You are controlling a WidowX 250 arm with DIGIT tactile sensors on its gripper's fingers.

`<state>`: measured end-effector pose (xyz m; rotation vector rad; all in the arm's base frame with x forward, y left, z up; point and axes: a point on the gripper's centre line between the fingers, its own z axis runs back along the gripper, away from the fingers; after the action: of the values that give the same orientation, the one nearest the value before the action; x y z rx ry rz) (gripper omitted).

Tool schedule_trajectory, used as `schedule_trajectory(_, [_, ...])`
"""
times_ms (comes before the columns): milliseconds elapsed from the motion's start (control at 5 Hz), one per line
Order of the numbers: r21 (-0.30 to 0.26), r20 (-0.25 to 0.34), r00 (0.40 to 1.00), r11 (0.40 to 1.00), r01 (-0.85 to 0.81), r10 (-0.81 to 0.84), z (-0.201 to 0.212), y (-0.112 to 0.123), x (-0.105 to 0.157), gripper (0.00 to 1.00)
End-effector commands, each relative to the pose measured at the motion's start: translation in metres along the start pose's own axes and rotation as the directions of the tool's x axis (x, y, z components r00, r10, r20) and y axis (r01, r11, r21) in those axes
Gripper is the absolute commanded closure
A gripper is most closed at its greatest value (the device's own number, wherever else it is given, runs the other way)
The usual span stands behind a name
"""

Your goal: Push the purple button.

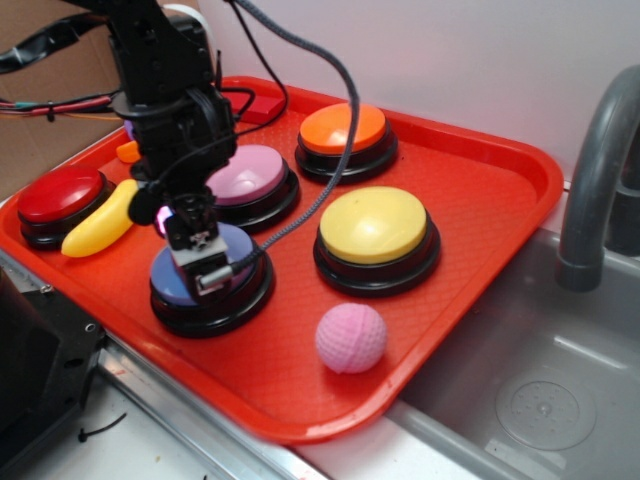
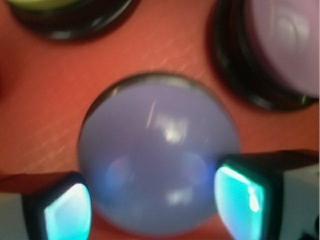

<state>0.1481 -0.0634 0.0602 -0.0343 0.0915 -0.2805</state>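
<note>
The purple button (image 1: 168, 282) sits at the front left of the red tray (image 1: 480, 200), a bluish-purple dome on a black base. My gripper (image 1: 203, 262) hangs directly over its cap, very close to or touching it. In the wrist view the purple button (image 2: 157, 150) fills the middle of the frame. The gripper (image 2: 152, 207) is open, and its two teal-lit fingertips (image 2: 239, 200) stand wide apart on either side of the dome's near half. Nothing is held between them.
On the tray also sit a pink-mauve button (image 1: 250, 172), an orange button (image 1: 343, 130), a yellow button (image 1: 373, 225), a red button (image 1: 60, 195), a yellow banana (image 1: 100, 220) and a pink ball (image 1: 351, 338). A grey faucet (image 1: 598, 170) and sink basin (image 1: 540, 390) lie to the right.
</note>
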Motion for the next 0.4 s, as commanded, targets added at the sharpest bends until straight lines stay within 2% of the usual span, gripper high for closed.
schedule_trajectory(0, [0.006, 0.073, 0.997, 0.999, -0.035, 0.034, 0.0376, 0.0017, 0.0039, 0.00])
schedule_trajectory(200, [0.011, 0.071, 0.997, 0.999, -0.042, 0.041, 0.0422, 0.0033, 0.0036, 0.00])
